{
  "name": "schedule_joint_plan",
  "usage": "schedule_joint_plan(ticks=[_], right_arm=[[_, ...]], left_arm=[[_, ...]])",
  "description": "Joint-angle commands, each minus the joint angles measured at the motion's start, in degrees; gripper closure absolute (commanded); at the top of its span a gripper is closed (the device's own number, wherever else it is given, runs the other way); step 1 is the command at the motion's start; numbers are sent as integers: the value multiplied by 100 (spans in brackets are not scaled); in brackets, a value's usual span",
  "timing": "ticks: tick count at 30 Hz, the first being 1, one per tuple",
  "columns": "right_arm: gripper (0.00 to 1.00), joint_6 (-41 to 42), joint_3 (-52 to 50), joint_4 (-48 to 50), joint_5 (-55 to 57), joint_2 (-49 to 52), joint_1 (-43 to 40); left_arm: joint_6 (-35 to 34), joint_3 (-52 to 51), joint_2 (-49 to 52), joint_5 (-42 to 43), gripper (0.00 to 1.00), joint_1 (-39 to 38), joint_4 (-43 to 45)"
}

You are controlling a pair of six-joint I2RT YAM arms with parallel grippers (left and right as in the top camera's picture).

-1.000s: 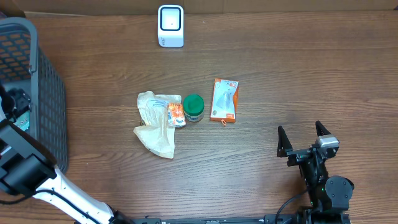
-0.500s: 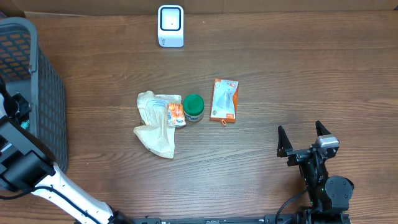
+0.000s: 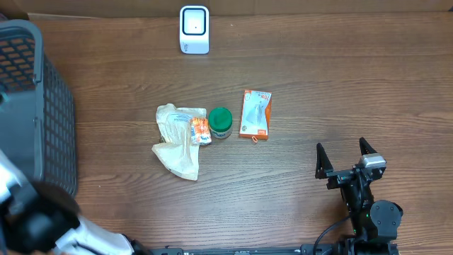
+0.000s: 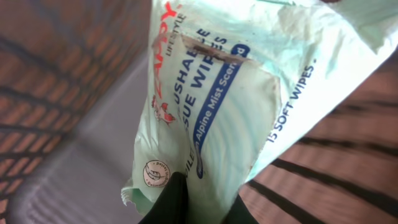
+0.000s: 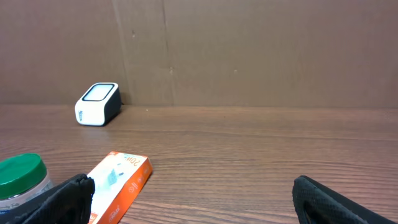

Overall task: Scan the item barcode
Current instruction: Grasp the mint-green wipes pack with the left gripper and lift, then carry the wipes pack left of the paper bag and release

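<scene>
A pale green wipes pack (image 4: pixel 249 93) with a blue band is held tilted, pinched at its lower end. The white scanner (image 3: pixel 194 29) is placed far, slightly left of centre.

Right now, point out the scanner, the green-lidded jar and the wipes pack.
scanner (image 3: pixel 194 28), overhead view, middle of its top face.
green-lidded jar (image 3: pixel 220 119), overhead view, centre of the lid.
wipes pack (image 4: pixel 211 93), left wrist view, its printed front.
</scene>
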Motion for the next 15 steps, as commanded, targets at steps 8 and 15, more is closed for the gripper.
schedule_joint_plan(ticks=[8, 15], right_arm=[[0, 17, -57, 31, -28, -61, -22], [0, 17, -57, 31, -31, -61, -22]], left_arm=[[173, -439, -1537, 319, 95, -3565, -1043], [-1152, -2118, -1270, -1812, 95, -5136, -859]])
